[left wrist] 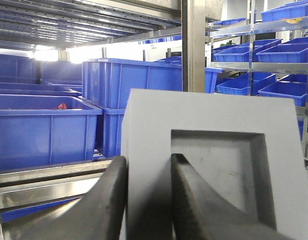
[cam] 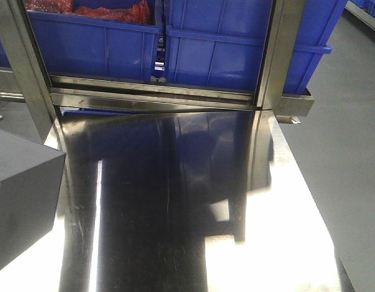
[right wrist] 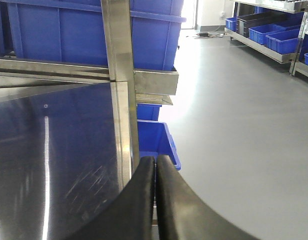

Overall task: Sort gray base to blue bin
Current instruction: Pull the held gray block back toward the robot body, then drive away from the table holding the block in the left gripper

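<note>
The gray base [left wrist: 214, 150] fills the left wrist view, its square recess facing the camera. My left gripper [left wrist: 149, 165] is shut on one wall of it, one finger outside and the other finger [left wrist: 194, 200] inside the recess. The gray base [cam: 23, 201] also shows at the left edge of the front view, held above the steel table [cam: 175, 213]. Blue bins [cam: 218, 48] stand in a row on the rack behind the table; another blue bin [left wrist: 39, 130] lies ahead of the block. My right gripper [right wrist: 155, 160] is shut on nothing at the table's right edge.
Steel rack posts [cam: 279, 55] and a rail [cam: 157, 97] frame the bins. The left bin [cam: 96, 42] holds red material. A lower blue bin [right wrist: 156, 137] sits under the table's right side. Grey floor [right wrist: 234, 125] lies to the right, with shelves of more bins [left wrist: 279, 55] beyond.
</note>
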### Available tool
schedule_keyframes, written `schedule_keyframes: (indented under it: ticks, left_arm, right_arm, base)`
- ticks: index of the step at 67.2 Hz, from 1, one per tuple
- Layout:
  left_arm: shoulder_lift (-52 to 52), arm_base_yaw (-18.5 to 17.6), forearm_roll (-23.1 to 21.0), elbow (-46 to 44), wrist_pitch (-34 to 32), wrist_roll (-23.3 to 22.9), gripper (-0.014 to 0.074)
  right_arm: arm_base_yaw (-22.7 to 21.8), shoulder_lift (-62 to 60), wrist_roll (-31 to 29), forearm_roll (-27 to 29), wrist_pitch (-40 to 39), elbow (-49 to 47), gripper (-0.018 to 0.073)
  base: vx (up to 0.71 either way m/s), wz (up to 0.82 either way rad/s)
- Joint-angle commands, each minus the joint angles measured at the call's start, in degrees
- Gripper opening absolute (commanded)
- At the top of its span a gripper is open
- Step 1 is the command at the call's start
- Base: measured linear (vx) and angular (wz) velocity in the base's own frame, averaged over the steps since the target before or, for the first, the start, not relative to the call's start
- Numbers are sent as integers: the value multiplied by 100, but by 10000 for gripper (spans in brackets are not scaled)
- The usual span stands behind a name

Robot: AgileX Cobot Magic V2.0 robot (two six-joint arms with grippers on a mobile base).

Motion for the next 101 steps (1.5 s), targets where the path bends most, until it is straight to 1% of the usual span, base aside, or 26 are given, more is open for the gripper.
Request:
schedule_keyframes:
  ticks: [1, 26, 47, 101]
  left_arm:
    - [49, -22, -88, -161, -639, -80, -8]
    - [49, -22, -88, -159, -639, -80, -8]
    - [49, -22, -88, -159, -634, -80, -8]
    - [49, -22, -88, -159, -634, -80, -8]
  right_arm:
    - [-27, 106, -70, -43, -426, 11, -5]
    - [-27, 106, -70, -43, -426, 11, -5]
    - [-27, 106, -70, -43, -426, 11, -5]
    - [-27, 106, -70, -43, -426, 11, -5]
  base:
    - [0, 0]
    - [-1, -3]
    - [-8, -34]
    - [-10, -77]
